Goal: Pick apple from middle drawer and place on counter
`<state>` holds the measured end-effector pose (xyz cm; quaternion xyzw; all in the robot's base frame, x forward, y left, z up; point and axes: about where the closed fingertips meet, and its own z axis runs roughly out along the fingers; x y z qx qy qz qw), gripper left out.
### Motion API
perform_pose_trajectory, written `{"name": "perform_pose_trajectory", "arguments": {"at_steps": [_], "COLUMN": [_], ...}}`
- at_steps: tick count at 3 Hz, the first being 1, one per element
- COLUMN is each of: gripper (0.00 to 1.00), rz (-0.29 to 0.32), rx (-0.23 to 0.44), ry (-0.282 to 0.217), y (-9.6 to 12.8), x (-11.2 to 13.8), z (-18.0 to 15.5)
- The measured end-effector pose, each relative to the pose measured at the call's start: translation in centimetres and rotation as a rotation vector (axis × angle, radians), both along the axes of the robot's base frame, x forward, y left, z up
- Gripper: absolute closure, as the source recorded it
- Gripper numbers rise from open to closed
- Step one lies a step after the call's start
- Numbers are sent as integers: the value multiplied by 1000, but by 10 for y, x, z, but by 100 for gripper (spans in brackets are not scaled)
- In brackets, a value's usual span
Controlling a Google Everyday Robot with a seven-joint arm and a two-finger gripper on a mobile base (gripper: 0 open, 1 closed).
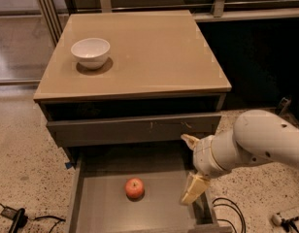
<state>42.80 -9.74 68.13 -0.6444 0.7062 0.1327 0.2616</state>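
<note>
The red apple (134, 188) lies on the grey floor of the open middle drawer (103, 205), near its centre. My gripper (185, 169) hangs over the drawer's right part, to the right of the apple and apart from it. Its two pale fingers are spread open and hold nothing. The tan counter (149, 47) is the top of the dark cabinet, above the drawer.
A white bowl (91, 52) stands on the counter's left rear part. A closed drawer front (130, 129) with small scratches sits just above the open drawer. Cables (227, 212) and a plug (13, 216) lie on the speckled floor at either side.
</note>
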Motion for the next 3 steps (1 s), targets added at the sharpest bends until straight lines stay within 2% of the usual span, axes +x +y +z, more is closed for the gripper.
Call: {"name": "perform_pose_trajectory", "arguments": {"at_steps": [1,2,3], "gripper": [0,0,0], "rz": [22,43,45], "rx": [66,124,141], "ry": [11,64,146], "y": [14,33,52], "x": [4,1,-2], "z": [-29,-60,-112]}}
